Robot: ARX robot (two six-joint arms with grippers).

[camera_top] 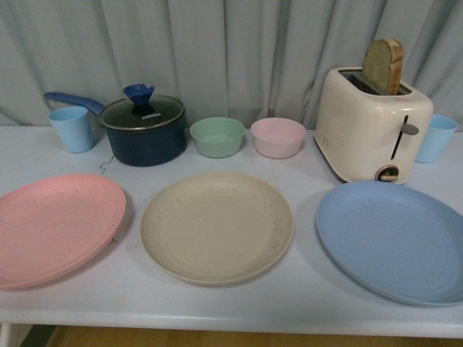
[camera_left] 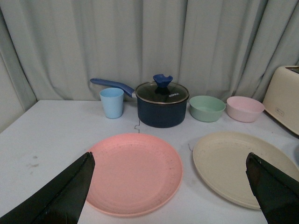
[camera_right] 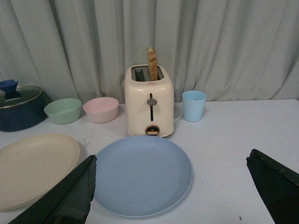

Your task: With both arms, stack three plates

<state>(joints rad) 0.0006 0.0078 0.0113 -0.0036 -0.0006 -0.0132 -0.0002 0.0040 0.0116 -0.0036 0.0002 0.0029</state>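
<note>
Left gripper point(camera_left: 169, 157) gapes wide toward pink plate point(camera_left: 133, 179), right gripper point(camera_right: 171, 157) likewise toward blue plate point(camera_right: 140, 173).

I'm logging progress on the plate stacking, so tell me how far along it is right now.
Nothing is stacked yet: the pink plate, beige plate and blue plate lie side by side on the table, each apart. Nothing is in hand: the left end effector is open, facing the pink plate, and the right end effector is open, facing the blue one. All the stacking is left.
</note>
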